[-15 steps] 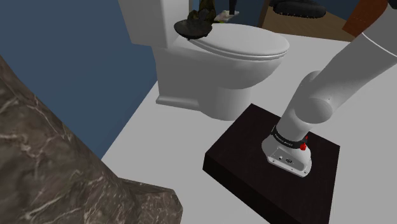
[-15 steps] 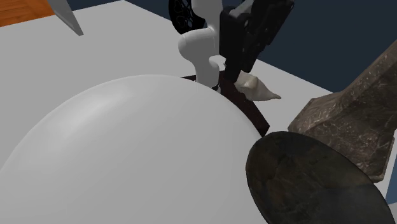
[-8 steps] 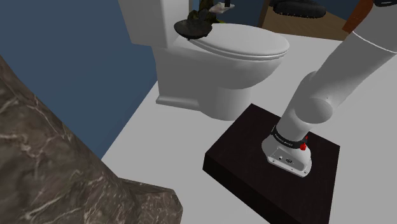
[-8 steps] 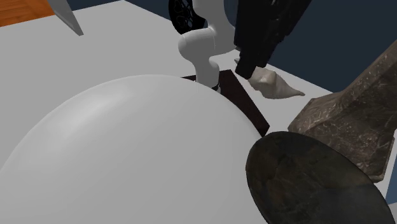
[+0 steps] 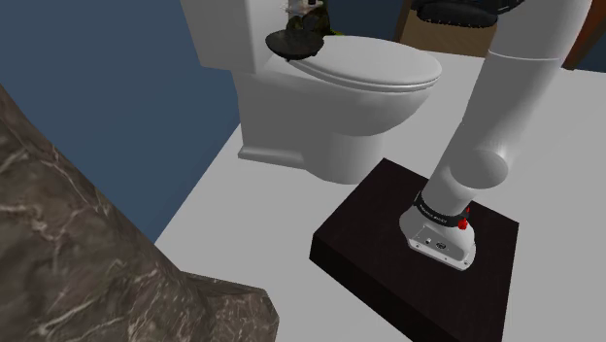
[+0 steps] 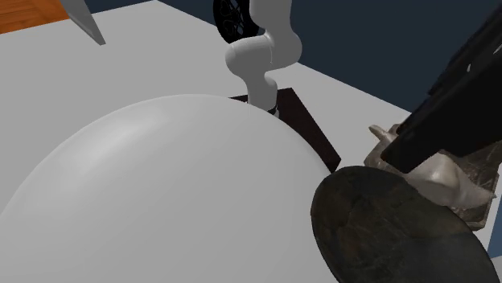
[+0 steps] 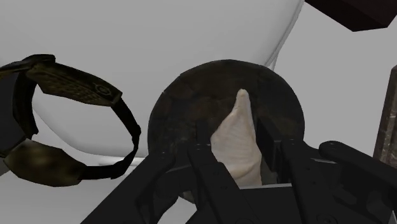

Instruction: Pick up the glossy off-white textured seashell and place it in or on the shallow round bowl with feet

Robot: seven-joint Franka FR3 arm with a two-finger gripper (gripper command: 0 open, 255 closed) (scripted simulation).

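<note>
My gripper (image 7: 236, 151) is shut on the off-white ridged seashell (image 7: 238, 121), whose pointed tip sticks out past the fingers. Right beneath it lies the dark, mottled shallow round bowl (image 7: 191, 102), resting on the white toilet lid (image 7: 159, 38). In the second exterior view the black gripper (image 6: 450, 108) carries the shell (image 6: 442, 177) just over the bowl's (image 6: 386, 233) right-hand rim. The shoulder view puts the gripper (image 5: 313, 14) directly above the bowl (image 5: 294, 45), at the rear of the toilet lid (image 5: 374, 66).
A dark looped, strap-like object (image 7: 60, 121) lies on the lid beside the bowl. A marbled stone block (image 5: 87, 253) rises at the shoulder view's lower left. The arm's dark stand (image 5: 369, 243) sits on the pale floor by the toilet. A blue wall stands behind.
The gripper, still clasping the shell, has swung right and down across the second exterior view, from near the arm's base to just over the bowl. The arm now stands more upright.
</note>
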